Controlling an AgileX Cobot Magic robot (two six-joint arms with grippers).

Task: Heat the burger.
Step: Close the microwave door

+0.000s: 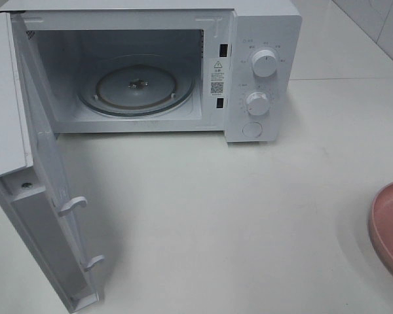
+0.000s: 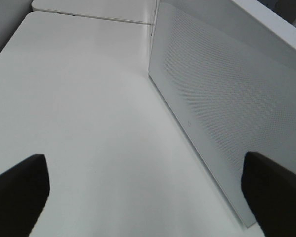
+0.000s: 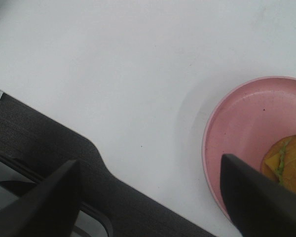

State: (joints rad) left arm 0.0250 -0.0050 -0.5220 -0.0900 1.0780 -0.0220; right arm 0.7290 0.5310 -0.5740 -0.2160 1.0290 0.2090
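White microwave (image 1: 262, 72), door (image 1: 46, 216) swung wide; round glass turntable (image 1: 136, 88) bare inside. Burger (image 3: 288, 165), glossy orange-brown bun with green lettuce, sits on smooth pink round plate (image 3: 241, 123) at table's (image 1: 216, 216) right edge. Right gripper (image 3: 153, 197) jaws apart, just beside plate. Left gripper (image 2: 148, 197) jaws apart beside perforated door face.

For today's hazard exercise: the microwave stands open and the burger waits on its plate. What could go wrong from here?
1. The burger is tall and stacked; an off-centre squeeze by the right end effector might topple its layers.
2. The pink plate sits at the table's edge and could get nudged off.
3. The open door may block a careless swing.
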